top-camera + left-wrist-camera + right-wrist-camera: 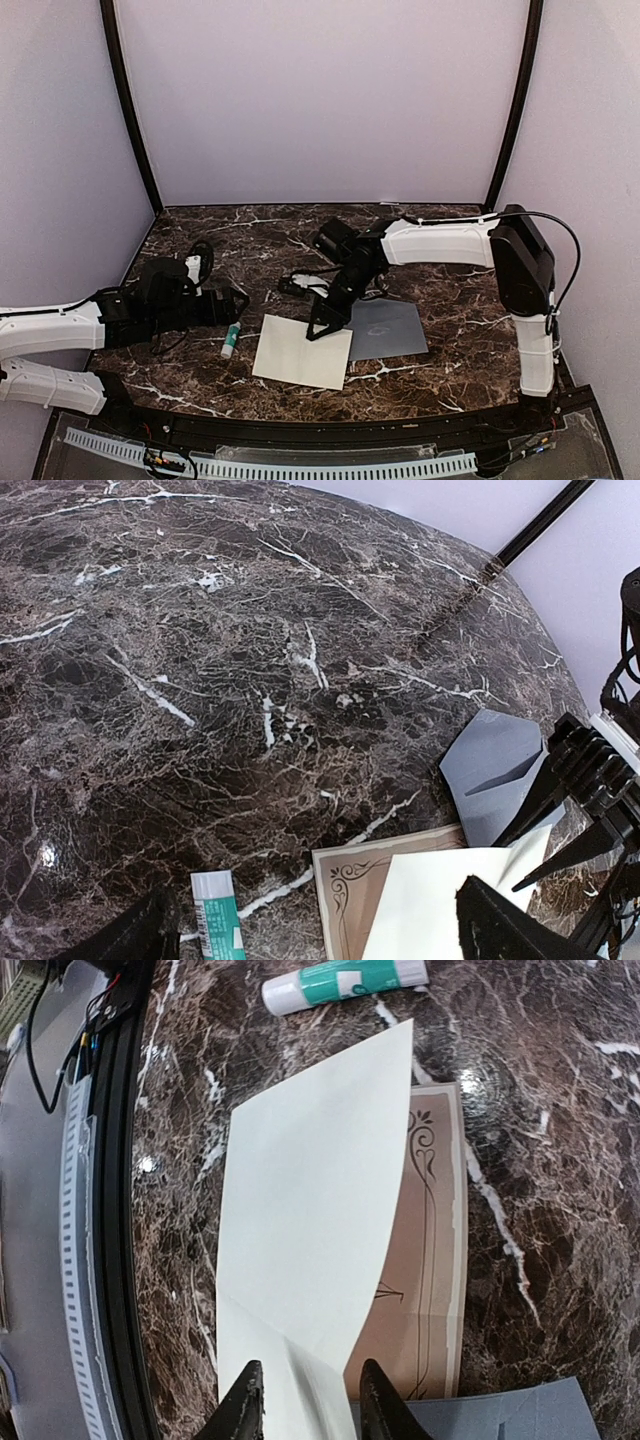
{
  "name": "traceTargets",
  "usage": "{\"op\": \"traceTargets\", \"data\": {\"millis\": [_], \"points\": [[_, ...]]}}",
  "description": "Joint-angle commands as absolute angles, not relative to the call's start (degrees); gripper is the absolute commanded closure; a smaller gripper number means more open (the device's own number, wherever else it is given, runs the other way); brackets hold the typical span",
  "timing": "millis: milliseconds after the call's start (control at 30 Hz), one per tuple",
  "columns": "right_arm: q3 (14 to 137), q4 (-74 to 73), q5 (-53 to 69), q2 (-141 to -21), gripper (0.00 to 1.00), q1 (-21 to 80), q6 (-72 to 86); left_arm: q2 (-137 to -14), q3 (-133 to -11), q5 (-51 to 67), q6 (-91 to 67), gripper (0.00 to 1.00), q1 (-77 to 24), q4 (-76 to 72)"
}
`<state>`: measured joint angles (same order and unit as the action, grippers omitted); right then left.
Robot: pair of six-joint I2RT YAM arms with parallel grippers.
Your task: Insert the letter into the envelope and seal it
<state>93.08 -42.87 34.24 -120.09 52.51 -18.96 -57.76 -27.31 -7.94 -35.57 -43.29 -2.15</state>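
Letter (302,352), light, limp and easily creased, lies on the surface (450,385) just beside the envelope (390,330); its envelope-side corner suits a pinch, where the right gripper (312,1410) sits half-closed, hold uncertain, left gripper (238,300) spread.

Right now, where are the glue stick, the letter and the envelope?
glue stick (345,982), right wrist view, green label.
letter (301,352), top view, sheet's middle.
envelope (392,330), top view, its middle.

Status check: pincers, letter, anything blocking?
Left pincer open, near the glue stick. Right pincer straddles the letter's lifted edge, grip unconfirmed. Envelope beside it, letter not yet in. Nothing blocking.
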Motion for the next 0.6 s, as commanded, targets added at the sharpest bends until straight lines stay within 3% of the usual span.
{"op": "traceTargets", "data": {"millis": [0,100,200,333,567], "points": [[93.61,-43.85,37.32,-121.08,0.71,52.98,-20.65,-56.85,-28.94,-7.93,-34.89,0.05,-43.50,-2.69],[93.48,-43.93,39.19,-121.41,0.80,52.94,-21.67,-56.58,-28.85,-7.99,-34.89,0.05,-43.45,-2.64],[92.81,-43.31,40.95,-121.38,0.81,52.99,-22.15,-56.44,-28.90,-7.97,-34.84,0.05,-43.47,-2.58],[91.48,-42.37,42.82,-121.26,1.00,52.98,-22.45,-56.34,-28.88,-7.98,-34.89,0.05,-43.50,-2.55],[87.86,-35.99,41.53,-112.07,1.00,52.66,-16.33,-53.54,-28.49,-7.52,-34.97,0.05,-43.43,-2.13]]}}
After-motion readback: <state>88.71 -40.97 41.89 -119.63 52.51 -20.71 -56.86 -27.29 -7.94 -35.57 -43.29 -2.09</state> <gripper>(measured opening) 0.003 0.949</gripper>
